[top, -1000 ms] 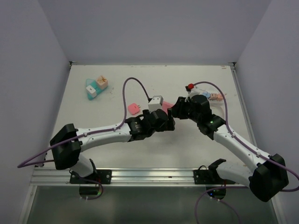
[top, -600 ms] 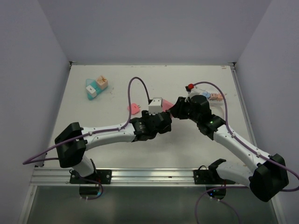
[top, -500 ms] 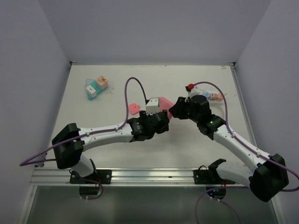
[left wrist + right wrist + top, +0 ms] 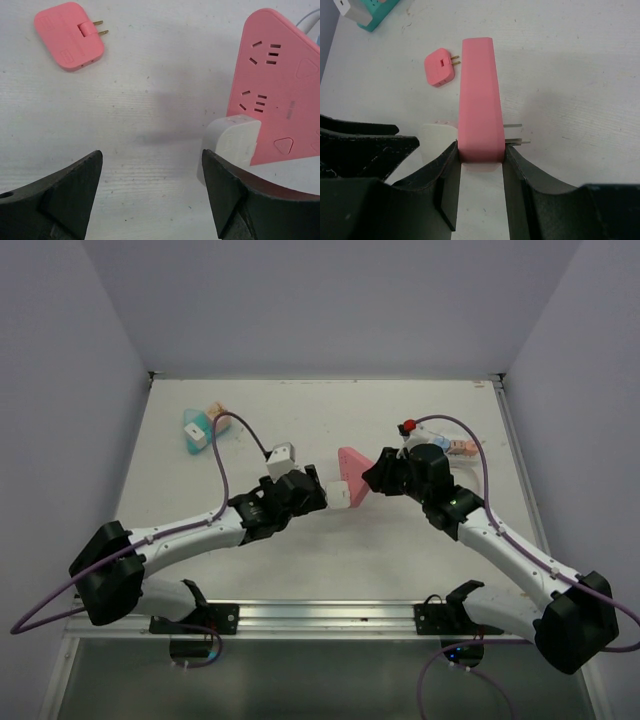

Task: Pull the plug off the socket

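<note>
The right gripper point(image 4: 480, 155) is clamped on the pink socket point(image 4: 280, 75), holding it on edge near the middle of the table point(image 4: 150, 100), with its holed face turned toward the left arm. The white plug point(image 4: 232, 142) sits against the lower corner of that face. The pictures do not show whether its pins are seated.

The left gripper point(image 4: 152, 165) is open and empty, its fingers spread wide just short of the plug. In the left wrist view the plug lies ahead and off to the right, roughly in line with the right-hand finger rather than in the gap. The plug's body juts out from the socket face toward this gripper, so a pull would run back along the left arm. The left arm is the nearer free one. It probably needs to shift right to get both fingers around the plug. A small pink adapter point(image 4: 69, 35) lies on the table, a little to the left of the socket.
</note>
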Controlling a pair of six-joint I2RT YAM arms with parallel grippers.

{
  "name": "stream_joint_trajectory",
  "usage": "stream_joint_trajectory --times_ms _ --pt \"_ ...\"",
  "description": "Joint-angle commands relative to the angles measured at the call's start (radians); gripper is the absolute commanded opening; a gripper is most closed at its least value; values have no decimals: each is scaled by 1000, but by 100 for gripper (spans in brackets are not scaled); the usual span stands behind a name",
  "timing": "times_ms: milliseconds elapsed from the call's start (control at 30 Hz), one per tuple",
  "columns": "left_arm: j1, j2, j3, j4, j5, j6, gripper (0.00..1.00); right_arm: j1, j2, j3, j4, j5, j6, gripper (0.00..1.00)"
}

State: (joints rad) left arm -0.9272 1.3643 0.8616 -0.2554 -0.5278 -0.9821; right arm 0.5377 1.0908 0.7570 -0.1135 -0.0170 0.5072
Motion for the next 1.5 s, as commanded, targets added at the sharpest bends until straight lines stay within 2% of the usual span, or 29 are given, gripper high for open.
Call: stream_joint_trajectory --times_ms 0,67,133,167,267,400,667,800,900,967,1000,1100,1133,1200,1467 --pt "13 -85 -91 215 116 42 86 2 -40 24 55 0 1 0" --pt "27 -140 -184 388 223 63 93 2 -43 19 64 -8 1 0" --pt "47 -175 -252 508 305 71 94 2 -43 18 69 -20 1 0" --pt "72 -200 -283 618 348 77 94 2 -43 16 72 -30 -1 0" --pt "122 -221 -358 740 478 88 95 2 -46 13 81 -44 -4 0" --pt "151 -200 -362 789 584 114 95 2 -46 13 89 -67 -9 0" --pt "154 -35 -286 809 664 122 82 2 -40 16 133 -136 -19 0" --pt "154 -1 -265 808 667 123 74 1 -43 16 135 -149 -30 0" --pt "154 -5 -265 808 661 123 62 1 -40 12 138 -143 -36 0" --pt "154 -19 -269 792 649 125 51 2 -37 4 141 -135 -41 0" --pt "154 -24 -272 788 637 125 41 2 -37 -1 144 -133 -39 0" --pt "154 -39 -292 785 623 119 21 1 -37 -10 147 -112 -47 0" --pt "154 -47 -299 785 621 115 9 2 -39 -16 146 -101 -50 0" --pt "154 -56 -318 788 614 105 0 2 -42 -24 141 -66 -53 0" --pt "154 -162 -406 788 594 49 0 -7 -54 -58 117 115 -65 0"
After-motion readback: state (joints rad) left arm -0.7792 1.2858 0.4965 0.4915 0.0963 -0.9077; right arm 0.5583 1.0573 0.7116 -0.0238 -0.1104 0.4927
